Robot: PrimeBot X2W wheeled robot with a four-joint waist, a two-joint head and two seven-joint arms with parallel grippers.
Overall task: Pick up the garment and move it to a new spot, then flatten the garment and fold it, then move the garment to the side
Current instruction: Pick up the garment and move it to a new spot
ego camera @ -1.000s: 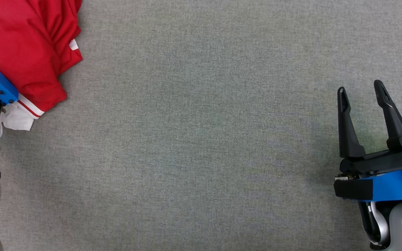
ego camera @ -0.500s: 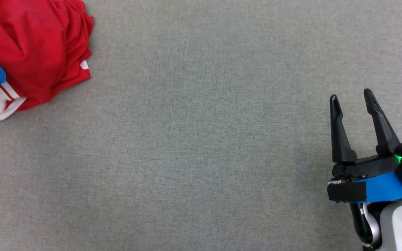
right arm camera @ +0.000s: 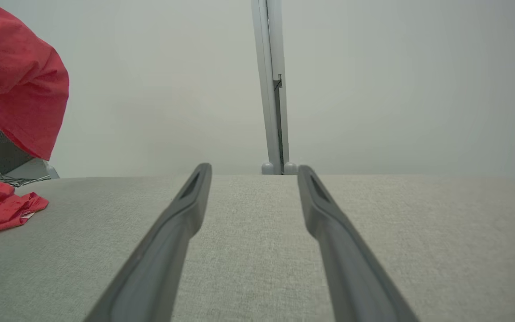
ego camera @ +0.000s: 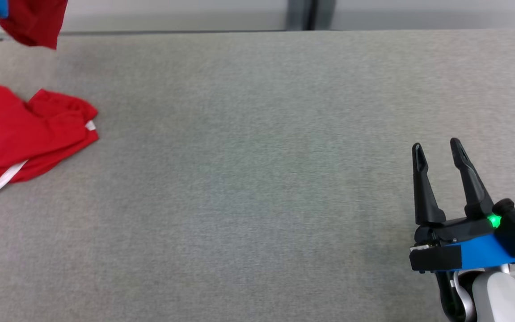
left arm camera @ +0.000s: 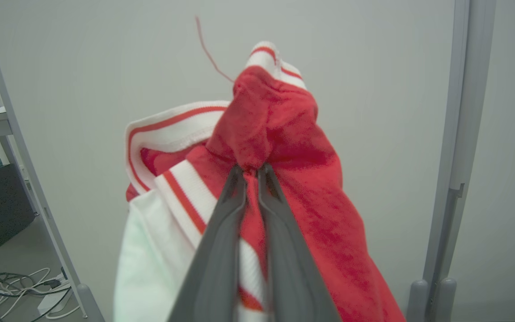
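- Garment [ego camera: 25, 134]: red cloth with white ribbing striped in red. Part of it is lifted off the table [ego camera: 257, 156], and part lies crumpled at the table's left edge with a white band along its near hem.
- The left gripper [left arm camera: 251, 172] has its two fingers pressed almost together. They pinch a bunched fold of the red cloth well above the table.
- Around that pinch, a ribbed white band (collar or cuff, hard to say which) loops out to one side of the fingers. Red cloth drapes down the other side, and a loose red thread [left arm camera: 208, 49] sticks up from the bunch.
- In the head view the raised part hangs as a red flap above the table's far left corner. Bare grey cover shows between the flap and the heap lying on the table.
- The right gripper [ego camera: 437, 148] is spread wide with nothing between its fingers. It sits over the table's near right part, pointing toward the table's far edge, well apart from the cloth.
- A green light [ego camera: 493, 220] glows on that gripper's dark body, above the blue band.
- In the right wrist view the fingers [right arm camera: 186, 214] lie low over the table. The resting red heap is at the table's left end, and the lifted flap hangs above it.
- The table has a grey woven cover.
- Beyond the table's far edge stand a pale wall and a grey upright post [right arm camera: 272, 89].
- Off the table's left side, the left wrist view shows a metal shelf frame [left arm camera: 25, 156] and cables [left arm camera: 7, 286] on the floor.
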